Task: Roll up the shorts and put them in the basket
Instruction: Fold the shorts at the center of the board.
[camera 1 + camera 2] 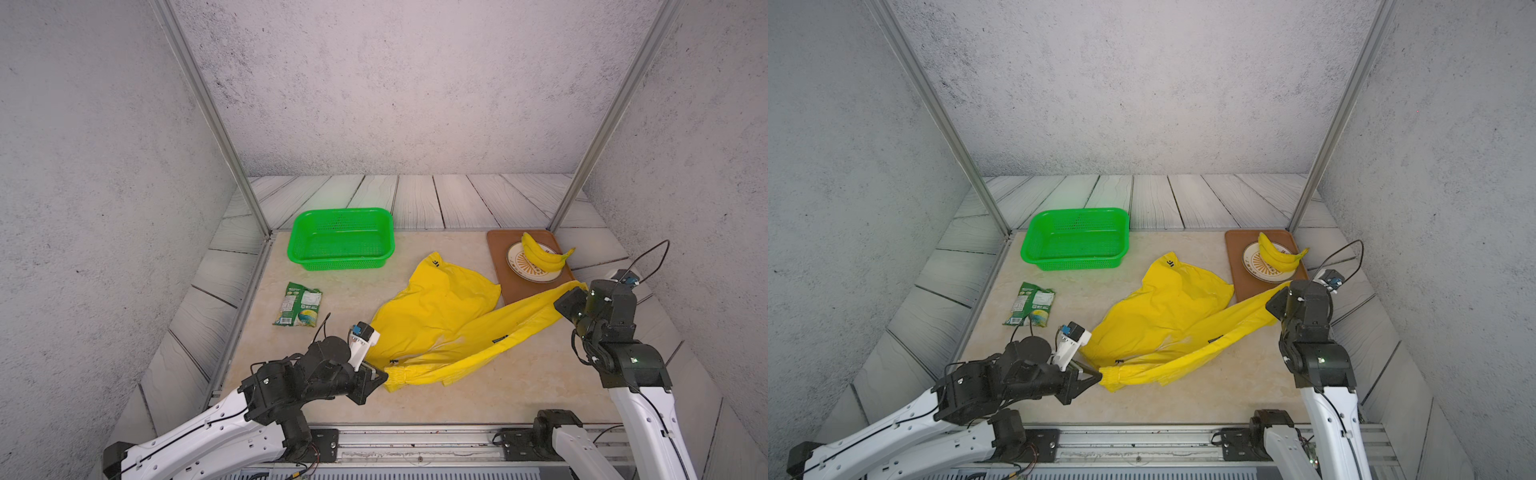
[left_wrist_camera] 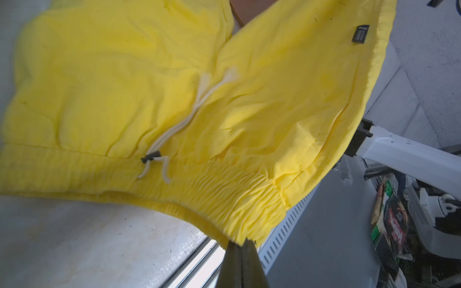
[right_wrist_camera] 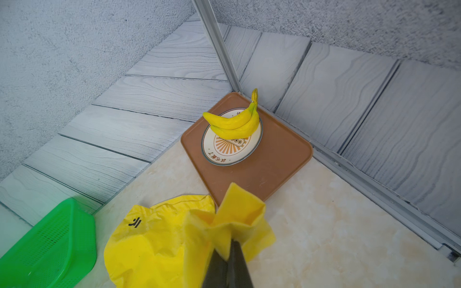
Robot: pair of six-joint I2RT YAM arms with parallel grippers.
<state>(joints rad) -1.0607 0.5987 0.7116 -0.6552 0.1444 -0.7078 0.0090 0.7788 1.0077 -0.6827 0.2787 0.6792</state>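
We see the left gripper (image 2: pixel 240 251) clamped on the gathered waistband (image 2: pixel 224 194) of the yellow shorts (image 2: pixel 99 74); a white drawstring (image 2: pixel 174 129) trails across the fabric; a small black label (image 2: pixel 360 33) sits near one edge; pale tabletop (image 2: pixel 74 244) shows beneath.

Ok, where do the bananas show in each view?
In a top view: bananas far right, on the brown tray.
In a top view: bananas far right too.
Left wrist: not in view.
Right wrist: bananas just above centre.
Shared landmark: the yellow shorts, in all four views.
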